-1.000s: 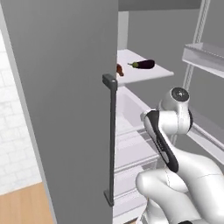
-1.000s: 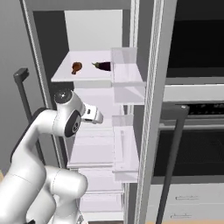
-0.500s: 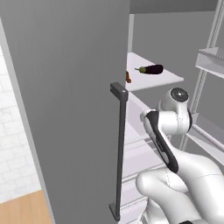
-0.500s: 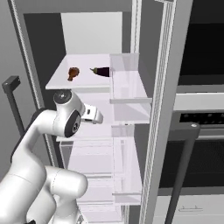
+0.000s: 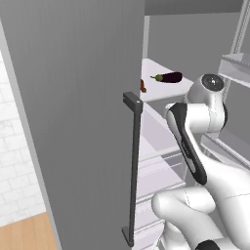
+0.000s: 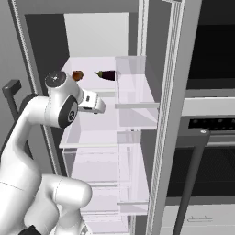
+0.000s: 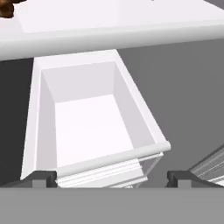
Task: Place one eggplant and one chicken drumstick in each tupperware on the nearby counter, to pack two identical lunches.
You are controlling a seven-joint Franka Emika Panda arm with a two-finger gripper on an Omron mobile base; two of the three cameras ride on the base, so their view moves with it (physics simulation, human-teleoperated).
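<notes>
Reaching into the open fridge, first pick not yet made: gripper (image 7: 112, 178) fingers apart, holding nothing, over a clear drawer (image 7: 94, 127) below the white shelf (image 6: 92, 69); eggplant (image 6: 106, 74) and drumstick (image 6: 77, 75) lie on that shelf; next move needs lifting toward the eggplant

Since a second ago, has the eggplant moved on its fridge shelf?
No. The eggplant lies at the same spot on the white shelf, right of the drumstick. Its shift in frame comes from the base driving: door and shelves shifted with it.
</notes>
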